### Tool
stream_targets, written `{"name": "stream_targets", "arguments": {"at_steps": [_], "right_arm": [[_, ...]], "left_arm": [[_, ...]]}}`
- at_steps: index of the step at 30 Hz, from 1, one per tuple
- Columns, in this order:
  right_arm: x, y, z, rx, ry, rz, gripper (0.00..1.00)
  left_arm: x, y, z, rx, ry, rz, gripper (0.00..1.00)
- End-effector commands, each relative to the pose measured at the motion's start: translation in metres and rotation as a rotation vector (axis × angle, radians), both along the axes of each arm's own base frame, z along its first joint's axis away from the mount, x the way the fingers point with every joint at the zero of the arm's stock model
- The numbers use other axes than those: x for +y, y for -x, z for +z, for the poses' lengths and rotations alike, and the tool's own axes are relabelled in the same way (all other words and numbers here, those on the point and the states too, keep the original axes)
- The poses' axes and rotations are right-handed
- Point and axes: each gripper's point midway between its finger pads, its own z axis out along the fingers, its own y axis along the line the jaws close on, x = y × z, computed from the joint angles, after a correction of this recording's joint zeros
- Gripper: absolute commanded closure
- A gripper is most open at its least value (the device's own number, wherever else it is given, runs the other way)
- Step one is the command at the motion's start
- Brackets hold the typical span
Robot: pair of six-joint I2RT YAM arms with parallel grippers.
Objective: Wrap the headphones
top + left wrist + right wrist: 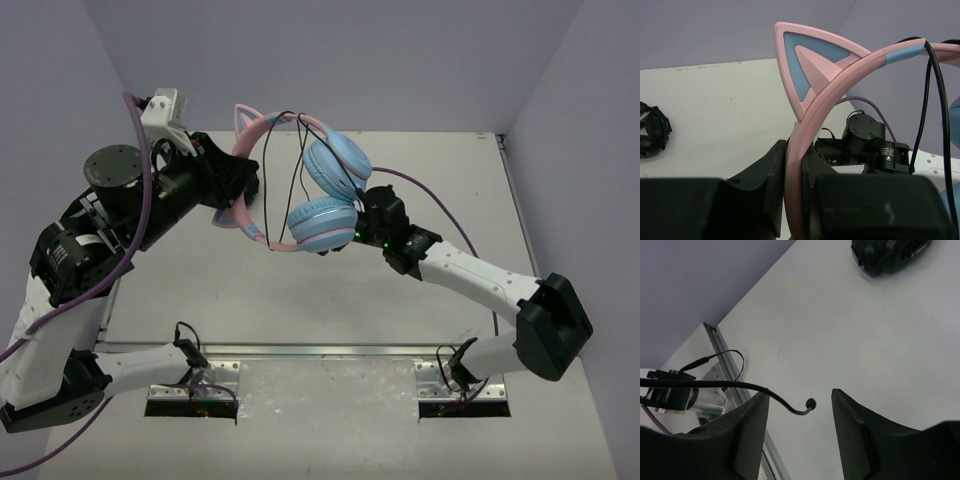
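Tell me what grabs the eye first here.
The pink cat-ear headphones with light blue round earcups hang in mid-air above the white table, their headband pinched between the fingers of the left gripper. The loose end of their thin black cable dangles between the open fingers of the right gripper.

Right gripper [799, 412] at 6 o'clock, fingers [742, 440] spread apart, thin black cable [740, 385] curving in from 9 o'clock, tip between them, black object [890, 255] at 1 o'clock on white worktop [865, 340]
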Motion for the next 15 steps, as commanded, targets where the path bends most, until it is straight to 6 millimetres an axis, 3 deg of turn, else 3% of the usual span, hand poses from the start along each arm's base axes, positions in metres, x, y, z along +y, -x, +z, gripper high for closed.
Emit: {"name": "stream_targets", "arguments": {"at_steps": [1, 6, 8, 9, 10, 15], "right_arm": [[0.021, 0.006, 0.03, -0.05, -0.131, 0.073, 0.47], [0.031, -0.004, 0.034, -0.067, -0.149, 0.074, 0.62], [0.033, -0.008, 0.035, -0.073, -0.152, 0.066, 0.75], [0.034, -0.011, 0.036, -0.072, -0.154, 0.062, 0.87], [0.035, -0.012, 0.036, -0.073, -0.158, 0.059, 0.91], [0.039, -0.01, 0.03, -0.045, -0.178, 0.068, 0.82]], "left_arm": [[-0.002, 0.005, 0.044, -0.085, 0.145, -0.014, 1.0], [-0.004, 0.002, 0.043, -0.081, 0.141, -0.009, 1.0], [-0.004, 0.0, 0.042, -0.08, 0.136, -0.004, 1.0], [-0.004, 0.0, 0.042, -0.079, 0.135, -0.001, 1.0], [-0.003, -0.001, 0.042, -0.078, 0.134, 0.003, 1.0], [0.0, -0.003, 0.047, -0.083, 0.138, 0.026, 1.0]]}}
